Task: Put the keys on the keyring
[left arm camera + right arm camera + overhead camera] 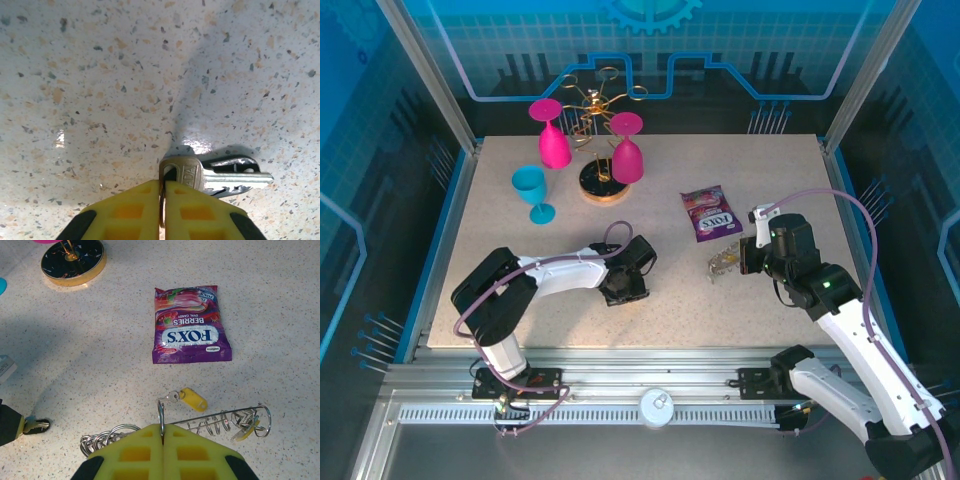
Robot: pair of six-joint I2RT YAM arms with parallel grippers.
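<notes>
Left pincer, yellow pads pressed together, nipping a small silver metal key right at the rounded head, low over the pale speckled tabletop. Right pincer likewise closed, pinching a single wire loop of the large flat grey metal hoop fringed with small wire coils, the keyring, held up off the table just ahead of the fingers, near a purple foil candy bag and well apart from the left side's key. Thin grips on both sides, so plenty to go wrong. Could lose the key on the lift, with only the very edge of the head caught. Could swing or twist it out of line on the way across. Looks like a second blade under the first: might drag along, might drop off mid-air. Could let the hoop pivot on that one loop and sag, turning the wanted opening away. Might catch a neighbouring coil while threading, coils packed so close. Also a tiny key on a yellow plastic tag just beside the hoop; cannot tell whether hooked on, and easily knocked. As for looks: hoop dull grey, thin, gear-like at the rim, coils bunched toward both ends, a pale yellowish tag tucked among the right-hand coils. Key bright, stamped, short-bladed, tiny against the hoop.
</notes>
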